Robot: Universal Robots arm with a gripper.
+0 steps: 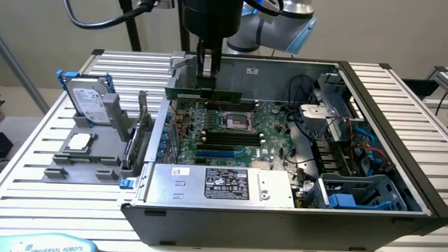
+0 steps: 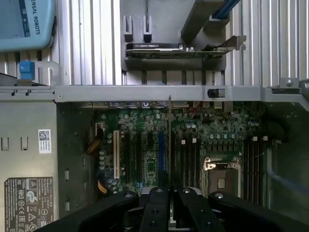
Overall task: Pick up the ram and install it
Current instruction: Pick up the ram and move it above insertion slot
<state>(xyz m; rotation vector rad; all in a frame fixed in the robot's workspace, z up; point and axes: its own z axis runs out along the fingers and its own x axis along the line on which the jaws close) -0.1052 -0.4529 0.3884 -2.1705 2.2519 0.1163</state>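
Note:
My gripper [image 1: 208,79] hangs over the back part of the open computer case and is shut on the ram [image 1: 210,95], a long thin green stick held level above the motherboard [image 1: 269,118]. The ram hovers just behind the processor socket [image 1: 236,122]; the black memory slots [image 1: 227,137] lie a little nearer the case front. In the wrist view the ram [image 2: 169,145] is edge-on, a thin line running out from between the dark fingers [image 2: 155,212]. It sits above the board beside the dark slots [image 2: 188,159] and the socket [image 2: 222,176].
The case walls [image 1: 280,63] ring the board. A power supply [image 1: 224,184] sits at the front, cables and a drive cage [image 1: 364,194] on the exterior view's right. Outside on the left, a grey holder [image 1: 66,170] carries a hard drive [image 1: 89,100], an upright green card [image 1: 142,131] and a silver processor [image 1: 79,140].

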